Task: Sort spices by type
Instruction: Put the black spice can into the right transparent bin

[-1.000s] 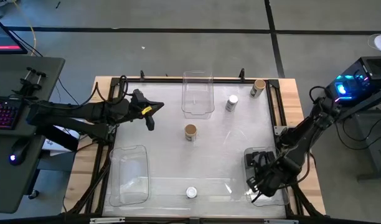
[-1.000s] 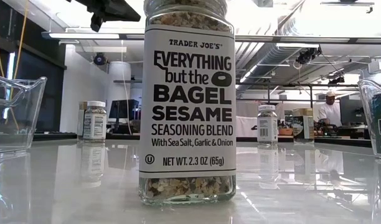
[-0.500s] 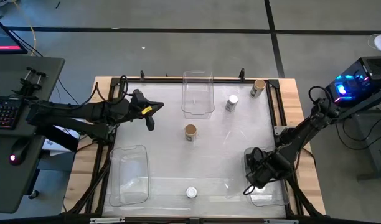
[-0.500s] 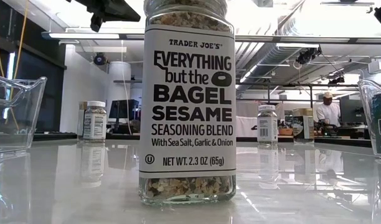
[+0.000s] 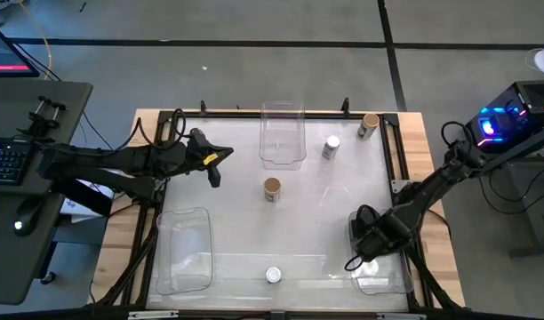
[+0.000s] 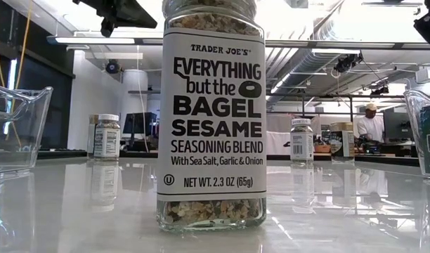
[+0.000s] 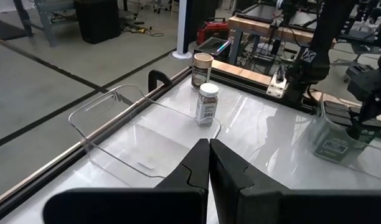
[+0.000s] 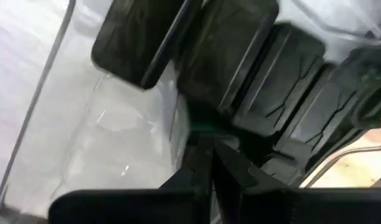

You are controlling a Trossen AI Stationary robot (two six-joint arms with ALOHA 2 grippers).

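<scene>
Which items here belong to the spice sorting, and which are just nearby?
Job:
tan-lidded jars
white-lidded jars
black boxes
clear bins
right gripper, shut

Lying about:
keyboard
mouse

The right gripper (image 8: 206,163) points down into a clear plastic bin (image 8: 38,106), its jaws pressed together with no gap between them. Just beyond the tips lie several small black boxes (image 8: 240,56), packed side by side and tilted, filling much of the bin's far end. They look like three or four, though blur makes the count unsure. The bin's bare floor shows pale and glossy beside them.
</scene>
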